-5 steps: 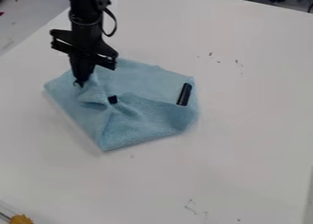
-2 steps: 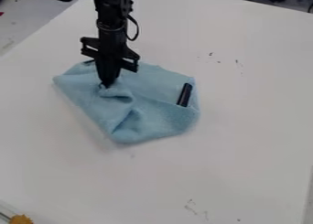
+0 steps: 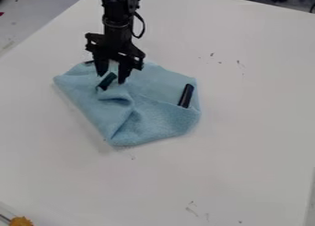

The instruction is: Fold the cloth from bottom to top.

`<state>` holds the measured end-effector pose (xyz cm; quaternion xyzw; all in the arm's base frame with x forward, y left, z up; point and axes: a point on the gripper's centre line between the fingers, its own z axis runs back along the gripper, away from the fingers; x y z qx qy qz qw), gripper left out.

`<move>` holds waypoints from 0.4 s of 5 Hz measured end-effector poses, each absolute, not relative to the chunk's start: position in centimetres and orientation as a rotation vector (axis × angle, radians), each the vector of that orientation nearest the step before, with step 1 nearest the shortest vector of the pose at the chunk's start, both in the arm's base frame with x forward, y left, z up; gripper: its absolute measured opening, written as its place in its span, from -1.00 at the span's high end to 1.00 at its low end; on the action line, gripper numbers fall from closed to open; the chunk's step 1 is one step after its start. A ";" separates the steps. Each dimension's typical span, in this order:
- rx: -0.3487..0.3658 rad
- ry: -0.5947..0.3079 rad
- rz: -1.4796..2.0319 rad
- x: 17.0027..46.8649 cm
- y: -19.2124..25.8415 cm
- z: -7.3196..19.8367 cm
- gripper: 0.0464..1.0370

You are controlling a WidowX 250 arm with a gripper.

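White table (image 3: 246, 128), the creased blue cloth (image 3: 163, 121) on it just under the hand (image 3: 111, 79), fingers (image 3: 124, 74) apart, grip empty.

From where I stood, the light blue cloth (image 3: 163, 121) lay on the white table (image 3: 246, 151), partly folded over itself. It was rumpled, with a raised pucker left of its middle and a crease slanting toward its bottom corner.

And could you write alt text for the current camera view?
A black robot gripper, fingers apart, hangs over a rumpled light-blue cloth on a white table. One dark bar lies near the cloth's right edge, another between the fingers.
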<state>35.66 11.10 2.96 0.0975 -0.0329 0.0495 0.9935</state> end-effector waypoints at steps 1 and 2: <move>0.173 -0.078 0.138 36.4 10.5 3.7 -0.93; 0.110 -0.142 0.216 37.4 9.1 3.6 -0.94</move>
